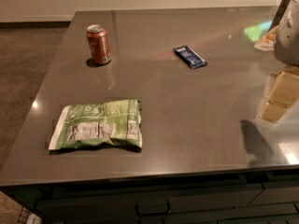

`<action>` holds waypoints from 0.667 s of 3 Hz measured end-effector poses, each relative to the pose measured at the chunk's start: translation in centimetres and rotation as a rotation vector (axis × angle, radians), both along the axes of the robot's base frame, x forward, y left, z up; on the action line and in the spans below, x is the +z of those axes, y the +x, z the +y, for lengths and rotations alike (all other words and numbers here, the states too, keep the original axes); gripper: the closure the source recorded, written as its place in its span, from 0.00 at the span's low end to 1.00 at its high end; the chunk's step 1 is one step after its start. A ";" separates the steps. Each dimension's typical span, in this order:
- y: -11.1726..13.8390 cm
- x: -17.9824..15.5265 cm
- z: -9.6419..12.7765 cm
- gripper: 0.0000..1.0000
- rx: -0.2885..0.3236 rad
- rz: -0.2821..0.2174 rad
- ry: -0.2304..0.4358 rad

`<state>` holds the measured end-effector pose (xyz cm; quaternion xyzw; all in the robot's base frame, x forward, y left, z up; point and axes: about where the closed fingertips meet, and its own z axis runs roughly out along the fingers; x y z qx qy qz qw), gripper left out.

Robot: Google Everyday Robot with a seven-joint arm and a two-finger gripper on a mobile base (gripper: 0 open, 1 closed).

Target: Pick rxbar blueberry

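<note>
The rxbar blueberry (189, 57) is a small flat dark blue wrapper with white lettering. It lies flat on the dark grey countertop (187, 115), right of centre and towards the back. My gripper (288, 31) shows only as a tan shape at the right edge, partly cut off by the frame. It is well to the right of the bar and apart from it. Nothing is seen in it.
An orange-red soda can (98, 44) stands upright at the back left. A large green-and-white chip bag (97, 124) lies near the front left. The tan blocks (280, 94) at the right edge are part of my gripper. Drawers (154, 206) run below the counter's front edge.
</note>
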<state>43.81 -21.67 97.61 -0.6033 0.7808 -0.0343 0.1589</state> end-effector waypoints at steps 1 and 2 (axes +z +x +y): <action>0.0 0.0 0.0 0.00 0.000 0.000 0.000; 0.5 0.0 0.2 0.00 -0.003 0.013 0.013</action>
